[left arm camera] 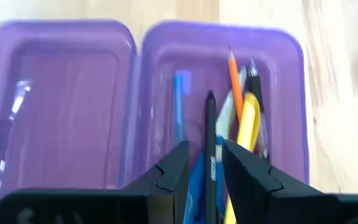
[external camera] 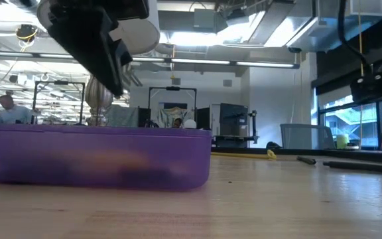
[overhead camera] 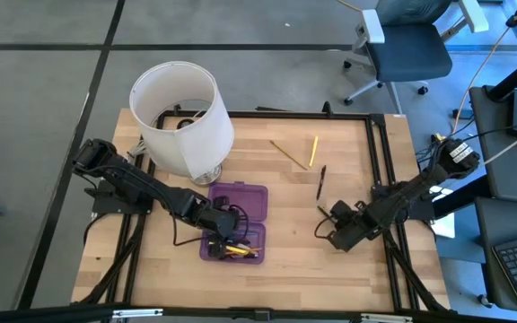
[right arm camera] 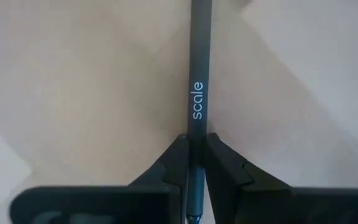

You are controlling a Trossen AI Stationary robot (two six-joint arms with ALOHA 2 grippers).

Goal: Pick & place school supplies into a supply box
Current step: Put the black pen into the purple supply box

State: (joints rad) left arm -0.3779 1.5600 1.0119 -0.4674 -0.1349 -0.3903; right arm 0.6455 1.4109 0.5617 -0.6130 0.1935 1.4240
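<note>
Meanwhile, the right pincer (right arm camera: 194, 155) is clenching a dark pen (right arm camera: 199, 74) at lower right of the high view, needing carrying to the supply box (overhead camera: 240, 199); the left pincer (left arm camera: 205, 168) is hanging released above it.

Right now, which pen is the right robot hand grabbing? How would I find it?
Find the wooden table, then the right gripper near its right edge. Its fingers pinch a dark pen printed "scale". The two yellow pencils lie farther back, untouched.

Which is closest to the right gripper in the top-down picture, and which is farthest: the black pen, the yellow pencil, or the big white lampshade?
From the right gripper:
1. The black pen, just beyond it, mid-table.
2. The yellow pencil, farther back, near the table's far edge.
3. The white lampshade, farthest, across on the left arm's side.
</note>
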